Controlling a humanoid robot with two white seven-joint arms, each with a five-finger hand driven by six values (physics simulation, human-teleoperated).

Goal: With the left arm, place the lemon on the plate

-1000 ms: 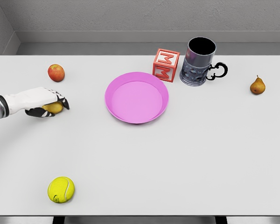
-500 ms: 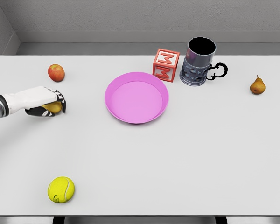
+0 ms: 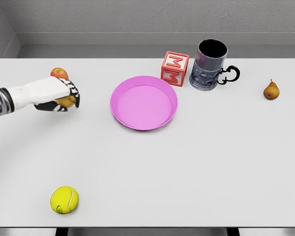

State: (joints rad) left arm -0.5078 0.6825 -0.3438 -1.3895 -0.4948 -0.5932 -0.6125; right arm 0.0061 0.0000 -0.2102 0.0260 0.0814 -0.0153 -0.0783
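My left hand (image 3: pixel 64 97) comes in from the left edge and hangs above the table, its fingers curled around the yellow lemon (image 3: pixel 67 102), of which only a sliver shows under the palm. The pink plate (image 3: pixel 144 102) lies on the white table to the right of the hand, a short gap away, and holds nothing. My right arm does not show in the head view.
A red apple (image 3: pixel 59 73) sits just behind the left hand, partly hidden by it. A red letter block (image 3: pixel 175 68) and a dark mug (image 3: pixel 209 65) stand behind the plate. A pear (image 3: pixel 271 90) lies far right, a tennis ball (image 3: pixel 64 199) near the front left.
The left hand has risen off the table with the lemon and moved up and to the right, toward the plate; it now covers part of the apple.
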